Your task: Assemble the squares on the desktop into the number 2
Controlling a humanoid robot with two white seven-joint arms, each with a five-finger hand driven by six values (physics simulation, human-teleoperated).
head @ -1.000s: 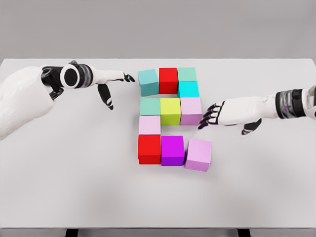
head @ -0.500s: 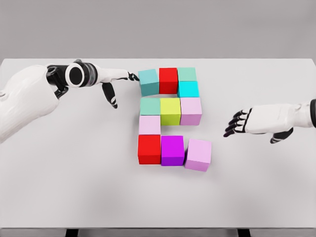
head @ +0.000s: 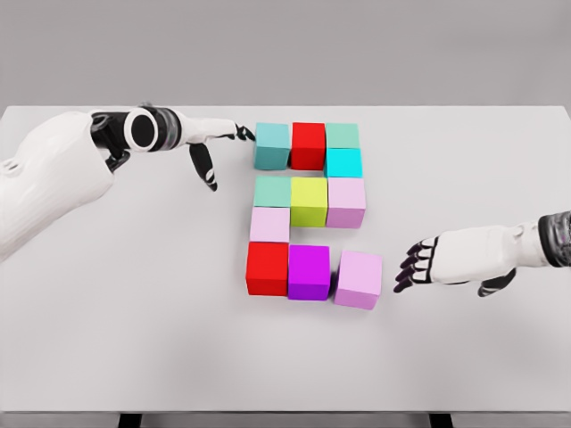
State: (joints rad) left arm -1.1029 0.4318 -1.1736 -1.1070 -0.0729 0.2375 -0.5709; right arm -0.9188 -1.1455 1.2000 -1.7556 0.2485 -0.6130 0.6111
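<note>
Eleven coloured square blocks already read as a 2 on the white table [head: 134, 339]; I see only the skewed lilac block [head: 359, 279] left. Right hand [head: 446, 260], fingers spread, hovers beside it; left hand [head: 210, 143], fingers extended, touches the teal block [head: 271, 145].

A bare simulated test bench rather than any lived-in room: a plain white table [head: 134, 339] fills the scene, backed on the far side by a flat, featureless grey wall [head: 285, 49]. Uniform shadowless lighting and smooth, textureless surfaces mark it as a rendered laboratory-style workspace.
</note>
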